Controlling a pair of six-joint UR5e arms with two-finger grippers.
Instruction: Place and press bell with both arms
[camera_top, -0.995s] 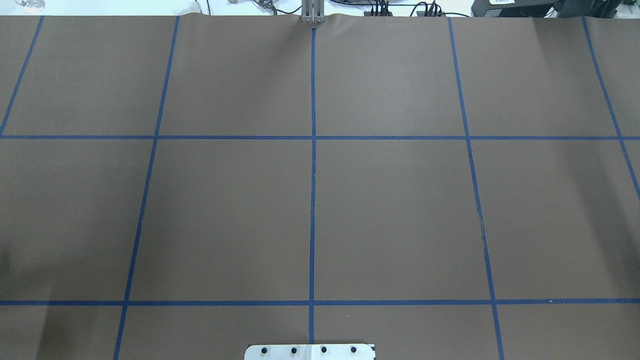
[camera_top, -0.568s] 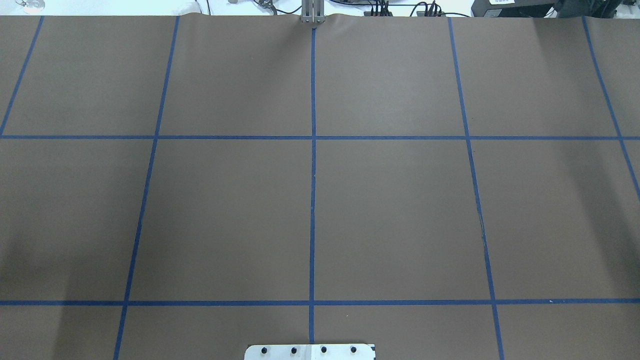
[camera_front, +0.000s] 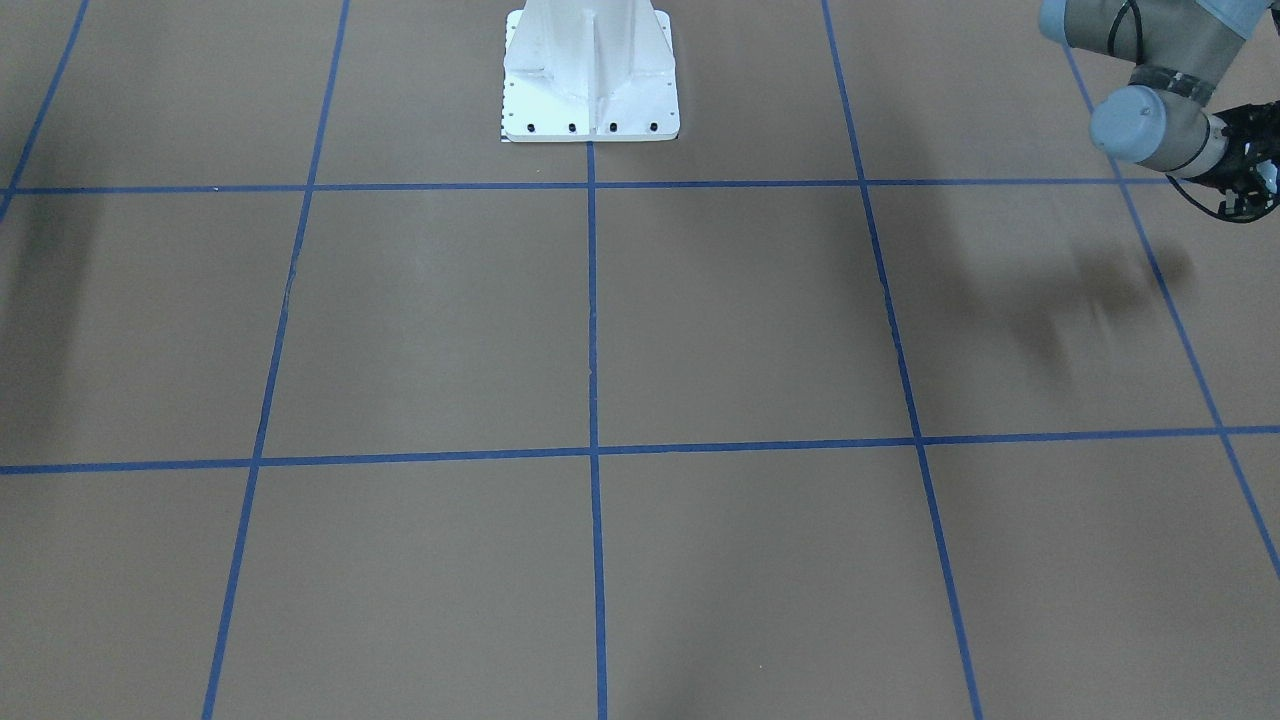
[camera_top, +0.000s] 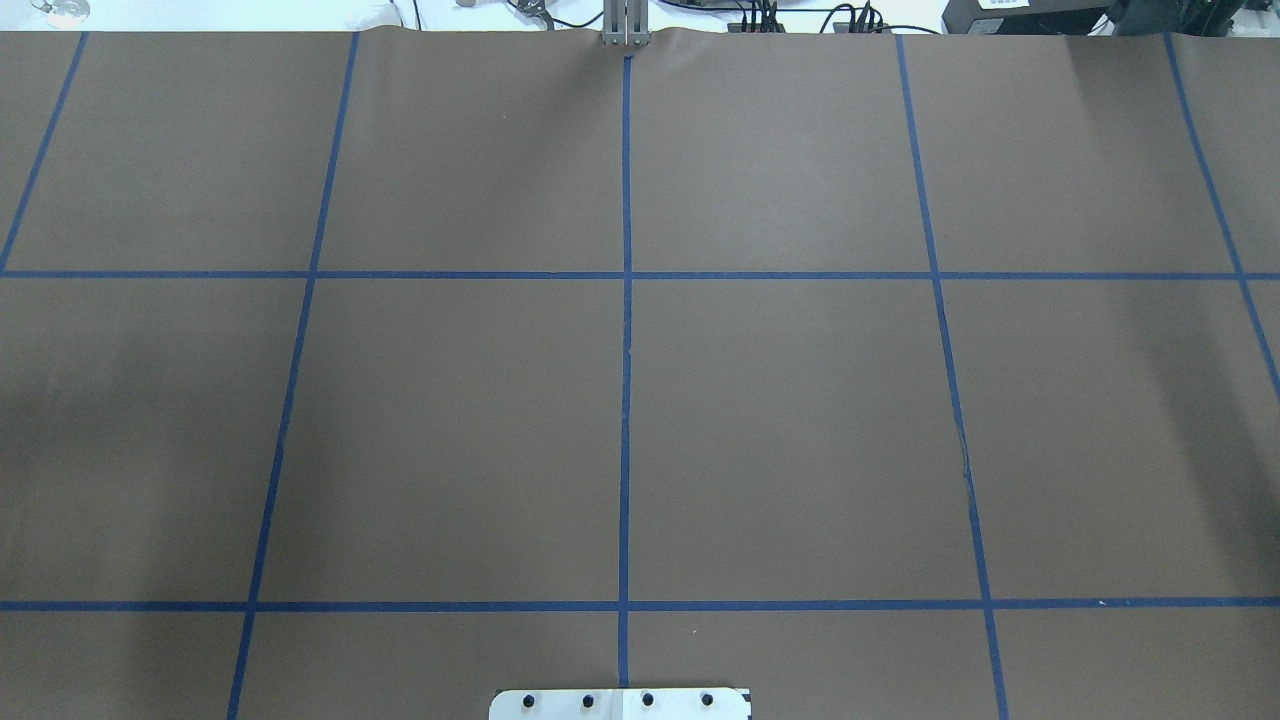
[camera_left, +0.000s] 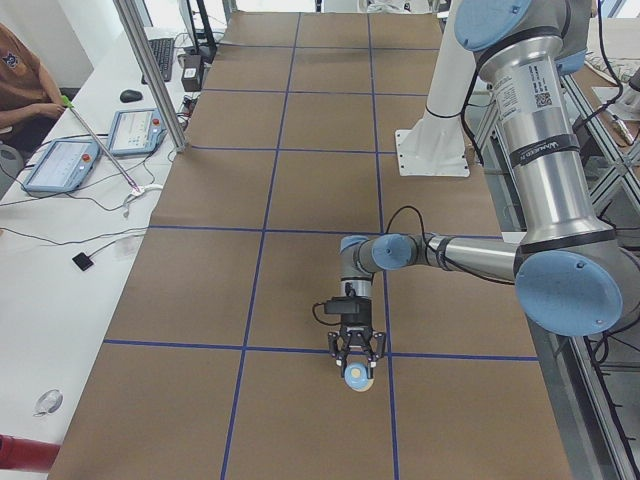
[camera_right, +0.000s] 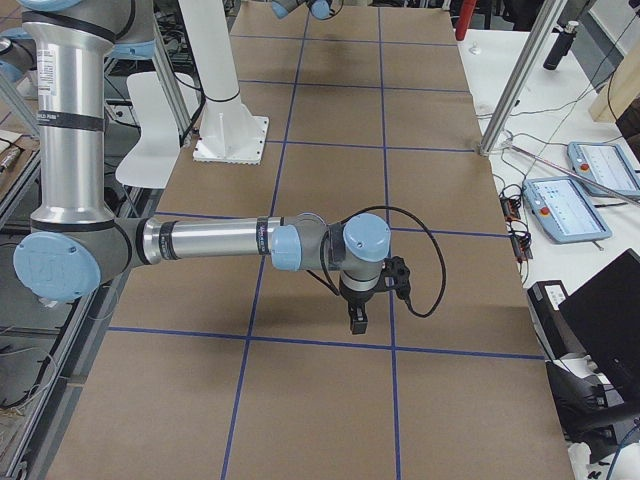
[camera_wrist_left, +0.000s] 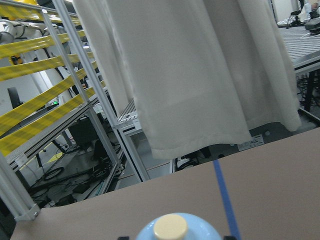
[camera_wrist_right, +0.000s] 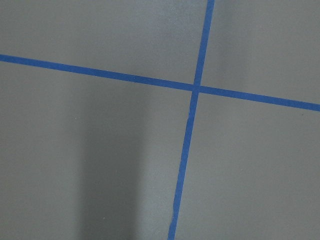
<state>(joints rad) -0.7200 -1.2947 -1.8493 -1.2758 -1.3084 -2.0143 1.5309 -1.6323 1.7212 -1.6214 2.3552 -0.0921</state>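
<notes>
The bell (camera_left: 357, 377), light blue with a cream button, sits between the fingers of my left gripper (camera_left: 357, 360) in the exterior left view, low over a blue tape line near the table's left end. In the left wrist view the bell (camera_wrist_left: 176, 231) fills the bottom edge, button facing the camera. Part of the left arm's wrist (camera_front: 1150, 125) shows at the front-facing view's top right. My right gripper (camera_right: 358, 322) points down well above the table near a tape line. It shows only in the exterior right view, so I cannot tell whether it is open or shut.
The brown table (camera_top: 800, 420) carries a blue tape grid. The white pedestal (camera_front: 590, 80) stands at the robot's side. A white bench with tablets (camera_left: 60, 165) and cables runs along the far edge, where a person (camera_left: 20, 85) sits. An aluminium post (camera_left: 150, 70) stands there.
No arm or bell enters the overhead view. Only the soft shadow at its left edge has shifted and spread up the table.
</notes>
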